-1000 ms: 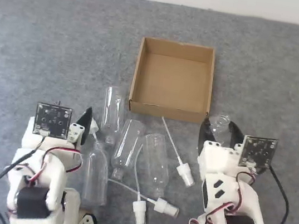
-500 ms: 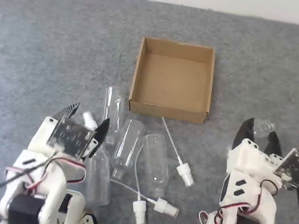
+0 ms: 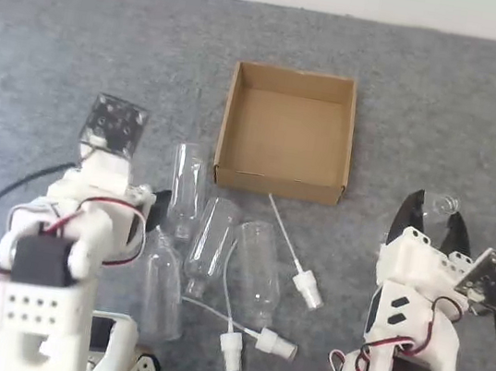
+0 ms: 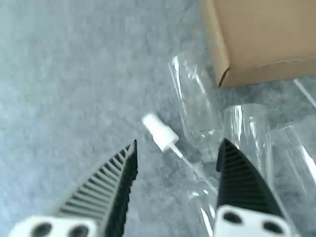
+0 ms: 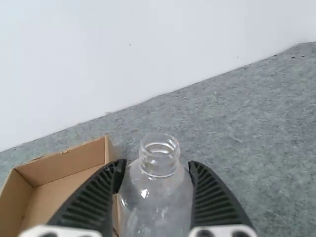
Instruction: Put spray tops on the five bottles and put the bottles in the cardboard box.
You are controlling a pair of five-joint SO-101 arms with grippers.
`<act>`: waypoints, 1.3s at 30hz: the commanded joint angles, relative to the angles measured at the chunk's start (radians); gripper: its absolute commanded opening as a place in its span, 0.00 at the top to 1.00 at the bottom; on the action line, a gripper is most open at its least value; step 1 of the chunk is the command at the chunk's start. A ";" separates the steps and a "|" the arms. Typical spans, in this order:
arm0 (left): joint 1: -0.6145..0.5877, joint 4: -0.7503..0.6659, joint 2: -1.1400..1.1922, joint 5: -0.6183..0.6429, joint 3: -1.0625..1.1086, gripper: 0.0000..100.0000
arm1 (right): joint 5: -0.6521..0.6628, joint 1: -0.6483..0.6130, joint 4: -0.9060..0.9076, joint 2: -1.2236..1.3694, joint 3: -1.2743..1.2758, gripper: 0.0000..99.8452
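1. The right gripper [image 5: 155,170] clamps a clear bottle [image 5: 158,155] upright, just off the near right corner of the cardboard box [image 3: 278,184]. The bottle's neck is open and its lower body is cut off.
2. The left gripper [image 4: 177,148] gapes wide over a white spray top [image 4: 159,131] on the carpet [image 3: 63,46]. The top's thin tube blurs into the lying bottles [image 3: 214,236].
3. In the high view, the left arm [image 3: 75,216] covers part of one lying bottle.

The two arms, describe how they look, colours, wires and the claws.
Both the left arm and the right arm have white plastic shells with black motor blocks and thin red and black wires looped along them. A black cable trails off each. The left claw and the right claw have black pointed fingers with ribbed inner faces on white bases.
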 commanded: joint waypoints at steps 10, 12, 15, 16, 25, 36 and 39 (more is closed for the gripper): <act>-0.063 -0.058 0.391 0.282 -0.064 0.75 | -0.012 -0.054 -0.018 -0.022 -0.009 0.99; -0.063 -0.086 0.462 0.299 -0.076 0.75 | -0.012 -0.054 -0.018 -0.022 -0.009 0.99; -0.063 -0.137 0.554 0.333 -0.091 0.75 | -0.012 -0.058 -0.016 -0.022 -0.009 0.99; -0.063 -0.153 0.578 0.348 -0.091 0.75 | -0.012 -0.058 -0.016 -0.022 -0.009 0.99; -0.087 -0.284 0.735 0.462 -0.090 0.75 | -0.012 -0.058 -0.028 -0.022 0.012 0.99; -0.144 -0.333 0.844 0.528 -0.128 0.75 | -0.012 -0.058 -0.028 -0.022 0.014 0.99; -0.143 -0.339 0.916 0.566 -0.160 0.75 | -0.012 -0.058 -0.028 -0.022 0.014 0.99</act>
